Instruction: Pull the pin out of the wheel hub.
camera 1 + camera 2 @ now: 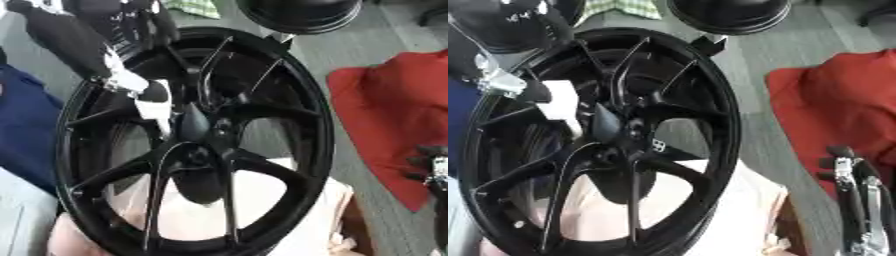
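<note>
Red cloth [394, 120] rt side; blue cloth [26, 130] lft; 2nd black round item [728, 15] top; grey floor [780, 50].

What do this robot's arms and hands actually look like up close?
Mostly black. The left arm is a bulky black shell with silver joint parts and a white section near the left hand. The right hand has slim black fingers with silver metal links.

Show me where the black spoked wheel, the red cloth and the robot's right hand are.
Black spoked wheel [194, 145]: left eye view, on the hub where the spokes meet.
Red cloth [842, 105]: right eye view, on its bare middle.
Right hand [852, 172]: right eye view, on the fingers at the lower right edge.
</note>
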